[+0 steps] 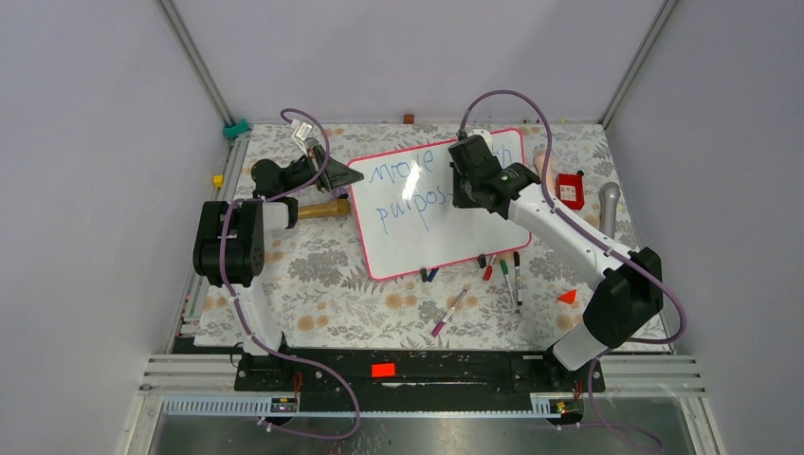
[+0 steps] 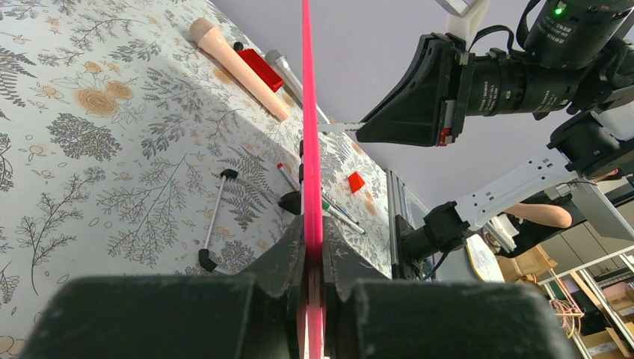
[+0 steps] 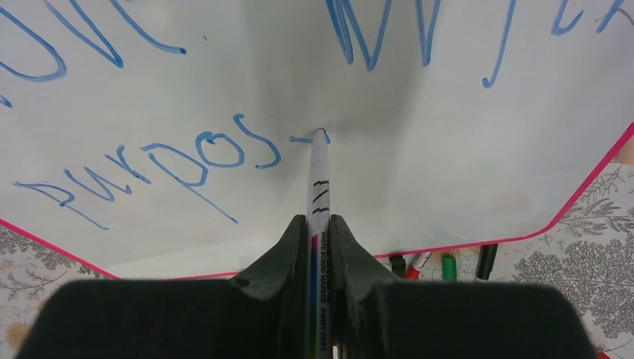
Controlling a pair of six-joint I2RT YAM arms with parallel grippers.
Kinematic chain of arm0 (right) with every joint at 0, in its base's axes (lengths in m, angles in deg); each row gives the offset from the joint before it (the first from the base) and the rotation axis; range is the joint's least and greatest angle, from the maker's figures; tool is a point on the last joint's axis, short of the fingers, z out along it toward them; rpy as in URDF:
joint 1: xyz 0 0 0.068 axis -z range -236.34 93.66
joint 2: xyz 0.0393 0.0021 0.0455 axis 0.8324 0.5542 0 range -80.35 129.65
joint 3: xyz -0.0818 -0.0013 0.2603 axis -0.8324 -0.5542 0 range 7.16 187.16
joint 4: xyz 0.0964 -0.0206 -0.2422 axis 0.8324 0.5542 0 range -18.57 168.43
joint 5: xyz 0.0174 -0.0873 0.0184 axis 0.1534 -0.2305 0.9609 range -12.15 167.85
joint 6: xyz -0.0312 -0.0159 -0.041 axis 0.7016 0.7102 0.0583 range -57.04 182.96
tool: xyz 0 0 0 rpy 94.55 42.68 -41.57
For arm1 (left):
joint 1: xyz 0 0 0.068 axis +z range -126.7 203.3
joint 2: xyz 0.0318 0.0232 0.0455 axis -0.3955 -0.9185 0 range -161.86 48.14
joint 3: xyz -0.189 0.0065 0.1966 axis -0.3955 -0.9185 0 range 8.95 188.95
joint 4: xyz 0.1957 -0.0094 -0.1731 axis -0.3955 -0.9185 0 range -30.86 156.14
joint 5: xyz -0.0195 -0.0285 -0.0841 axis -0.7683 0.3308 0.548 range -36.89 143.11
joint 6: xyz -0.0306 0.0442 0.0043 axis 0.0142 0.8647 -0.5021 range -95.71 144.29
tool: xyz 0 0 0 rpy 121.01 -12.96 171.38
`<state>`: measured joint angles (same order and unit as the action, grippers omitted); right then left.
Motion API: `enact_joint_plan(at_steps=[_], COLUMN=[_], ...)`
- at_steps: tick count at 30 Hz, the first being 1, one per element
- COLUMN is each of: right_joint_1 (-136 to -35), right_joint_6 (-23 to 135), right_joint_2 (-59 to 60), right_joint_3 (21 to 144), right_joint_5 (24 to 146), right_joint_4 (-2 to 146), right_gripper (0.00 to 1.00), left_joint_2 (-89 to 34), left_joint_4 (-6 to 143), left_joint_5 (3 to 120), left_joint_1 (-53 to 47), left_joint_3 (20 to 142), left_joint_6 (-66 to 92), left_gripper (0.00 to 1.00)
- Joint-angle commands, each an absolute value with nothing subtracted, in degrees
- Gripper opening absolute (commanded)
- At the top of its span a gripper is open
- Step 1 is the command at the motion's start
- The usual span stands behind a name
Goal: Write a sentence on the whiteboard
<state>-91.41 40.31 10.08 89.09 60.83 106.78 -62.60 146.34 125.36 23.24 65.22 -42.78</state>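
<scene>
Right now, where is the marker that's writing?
In the right wrist view, the marker is pinched in the right end effector, its tip on the whiteboard just right of the last letters of the sentence.

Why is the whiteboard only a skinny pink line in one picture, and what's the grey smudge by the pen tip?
Left wrist view: the camera looks along the whiteboard edge-on, so only its pink rim shows. Right wrist view: the smudge looks like a shadow on the glossy board at the marker tip.
</scene>
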Motion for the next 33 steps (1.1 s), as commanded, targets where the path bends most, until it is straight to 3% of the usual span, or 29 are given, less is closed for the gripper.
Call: enact_joint_plan(at_steps=[1,17,33], right_joint_1=[-90.62,-90.62,-90.55], right_joint_6=[41.41,40.03,39.09], right_joint_2=[12.05,10.74,5.41], right_joint_3=[92.84,89.33,83.75], right_joint_5=[59.03,66.39,60.09], right_joint_4=[100.7,101.64,105.93], right_gripper=[0.0,0.0,0.0], left_joint_2=[-62.02,-62.03,-62.14], left_joint_4=[150.97,150.93,150.95], left_joint_5=[127.64,127.64,127.76], left_joint_1=[23.29,23.25,23.25], left_joint_3=[67.48,67.59,68.03], left_joint_6=[-42.33,-42.39,-42.47], left_gripper=[0.0,0.0,0.0])
